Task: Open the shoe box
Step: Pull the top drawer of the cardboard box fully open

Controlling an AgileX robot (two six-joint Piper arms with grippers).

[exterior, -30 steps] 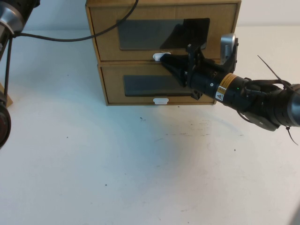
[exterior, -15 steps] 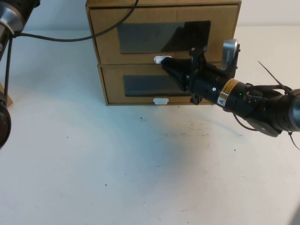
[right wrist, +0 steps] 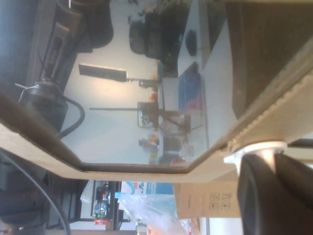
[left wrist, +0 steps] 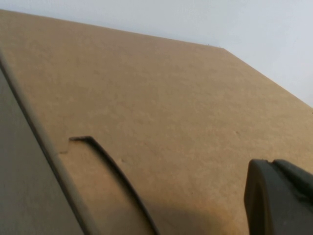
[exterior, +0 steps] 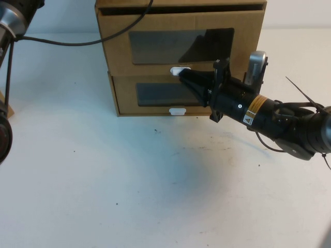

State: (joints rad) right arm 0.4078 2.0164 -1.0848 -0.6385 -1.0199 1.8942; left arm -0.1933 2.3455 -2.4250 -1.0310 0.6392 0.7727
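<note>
The shoe box (exterior: 248,46) stands at the far side of the white surface (exterior: 129,196), about midway across it. It is a brown cardboard unit of two stacked drawers. Its long axis runs left to right, and both drawer fronts face the robot's side. Each front has a dark window and a small white pull at its lower middle.

The upper drawer (exterior: 119,49) sits a little forward of the box's frame, with a dark gap showing along its top edge. The lower drawer (exterior: 124,95) sits flush, and its white pull (exterior: 177,110) is untouched.

The right pincer (exterior: 184,74) comes in low from the right. Its arm slants across the right end of the lower drawer's front. The black tip is closed on the upper drawer's white handle (exterior: 179,68). The right wrist view shows the same handle (right wrist: 254,148) right at the pincer (right wrist: 274,186), under the cardboard edge of the window.

In front of the box the surface lies broad and bare towards the robot's side. There is bare surface on the left of the box too.

The left arm (exterior: 10,20) is at the far left edge, with a black cable (exterior: 67,43) trailing from it over the box's top. The left pincer (left wrist: 281,198) is close against plain brown cardboard, and I cannot tell whether it is open or closed.
</note>
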